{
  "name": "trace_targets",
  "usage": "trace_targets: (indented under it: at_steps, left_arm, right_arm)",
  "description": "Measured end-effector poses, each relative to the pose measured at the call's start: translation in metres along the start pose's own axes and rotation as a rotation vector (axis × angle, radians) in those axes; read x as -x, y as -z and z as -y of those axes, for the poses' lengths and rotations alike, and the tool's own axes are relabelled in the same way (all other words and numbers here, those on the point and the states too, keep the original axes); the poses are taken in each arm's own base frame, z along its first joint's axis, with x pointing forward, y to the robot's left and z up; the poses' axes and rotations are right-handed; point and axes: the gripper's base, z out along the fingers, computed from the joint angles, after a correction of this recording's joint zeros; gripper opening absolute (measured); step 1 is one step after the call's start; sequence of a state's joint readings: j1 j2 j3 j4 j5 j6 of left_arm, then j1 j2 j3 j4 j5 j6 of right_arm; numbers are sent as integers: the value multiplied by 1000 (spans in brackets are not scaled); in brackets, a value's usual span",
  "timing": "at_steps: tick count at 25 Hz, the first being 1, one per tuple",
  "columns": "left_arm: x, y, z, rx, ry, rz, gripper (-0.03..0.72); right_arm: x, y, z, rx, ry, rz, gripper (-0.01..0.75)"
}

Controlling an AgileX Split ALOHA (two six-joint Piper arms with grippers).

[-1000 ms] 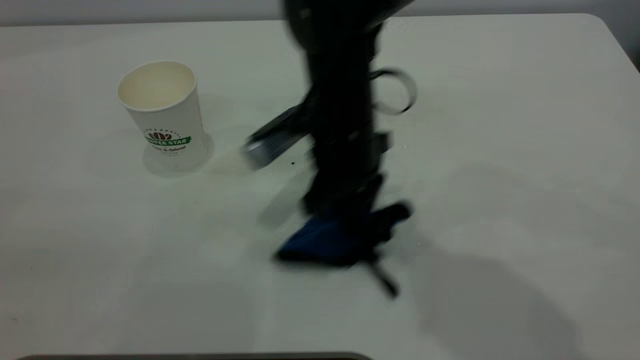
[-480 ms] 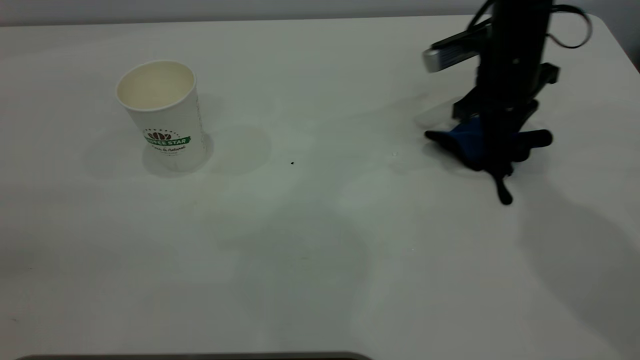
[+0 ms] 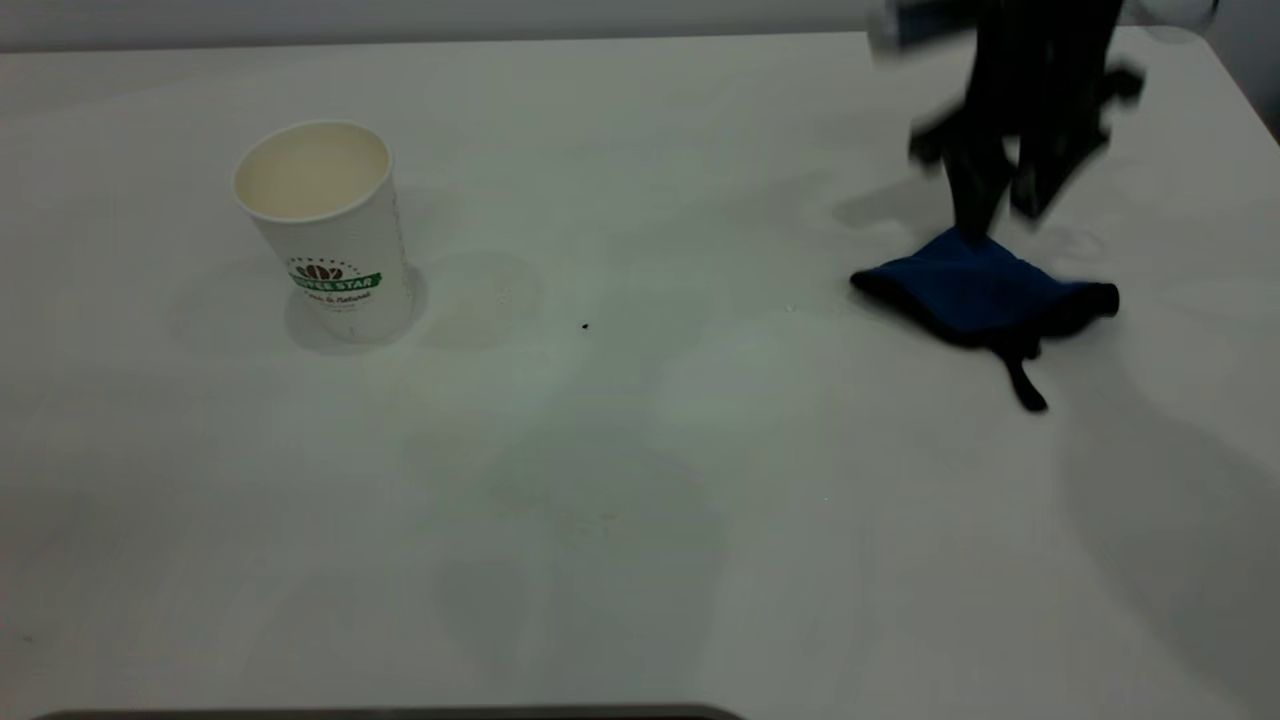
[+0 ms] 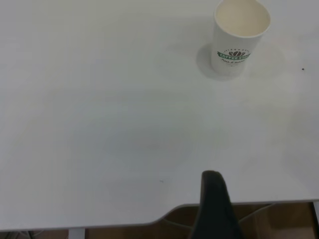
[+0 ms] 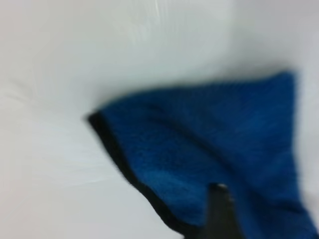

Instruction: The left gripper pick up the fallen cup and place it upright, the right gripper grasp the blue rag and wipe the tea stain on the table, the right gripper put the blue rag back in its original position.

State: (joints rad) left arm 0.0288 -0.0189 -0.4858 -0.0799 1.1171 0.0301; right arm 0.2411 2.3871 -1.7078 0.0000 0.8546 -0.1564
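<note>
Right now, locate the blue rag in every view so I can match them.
Exterior: the blue rag lies flat at far right, below the raised right gripper.
Left wrist: not in it; only the cup shows.
Right wrist: fills most of the picture.
Shared landmark: the table.

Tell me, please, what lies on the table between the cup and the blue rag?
Only a tiny dark speck and faint brownish stains on bare table between cup and blue rag, per the exterior view.

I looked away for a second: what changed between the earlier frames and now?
The right gripper carried the blue rag from mid-table to the far right side, let it go, and has lifted clear with fingers apart; the rag now lies loose on the table. The cup stayed upright in the same spot. Faint brownish stains are still visible.
</note>
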Motion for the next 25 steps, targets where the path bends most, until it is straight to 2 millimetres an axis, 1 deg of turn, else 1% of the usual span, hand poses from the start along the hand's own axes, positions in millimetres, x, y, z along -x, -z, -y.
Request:
trace_targets:
  at_steps: [2,3,4,5,7,8,9,11,12,13,15,16,17,19,22,23,25]
  left_arm:
    - [0,0,0,0,0,0,565]
    - [0,0,0,0,0,0,565]
    - [0,0,0,0,0,0,565]
    - [0,0,0,0,0,0,565]
    - [0,0,0,0,-1,0,565]
    - [0,0,0,0,-1,0,565]
    - [0,0,0,0,-1,0,565]
    - [0,0,0,0,-1,0,565]
    - [0,0,0,0,-1,0,565]
    - [0,0,0,0,-1,0,565]
    - [0,0,0,0,-1,0,565]
    - [0,0,0,0,-1,0,565]
    - [0,0,0,0,-1,0,565]
    - [0,0,0,0,-1,0,565]
    - [0,0,0,0,-1,0,565]
    - [0,0,0,0,-1,0,565]
    - [0,0,0,0,-1,0,565]
  right_arm:
    - [5,43,0,-2,-6,61,629]
    - [6,68,0,-6,-6,97,653]
    - [4,94,-2,-10,-3,123,662]
    - [1,116,-4,-12,2,135,665]
    - [-9,167,-11,-8,10,176,655]
    - [-20,189,-16,-3,15,177,641]
    - [-30,206,-20,1,14,179,626]
    - [-63,238,-27,11,10,179,584]
    - [-83,249,-29,11,3,174,567]
    - [-100,257,-31,8,-4,171,555]
    - [-143,268,-34,-5,-31,158,537]
    - [-163,266,-36,-8,-53,139,534]
    - [-182,270,-37,-2,-83,145,532]
    - [-217,267,-38,-1,-134,130,532]
    - [-256,255,-33,-15,-203,105,532]
    - [-268,250,-34,-16,-215,96,532]
    - [-293,246,-36,-22,-238,115,532]
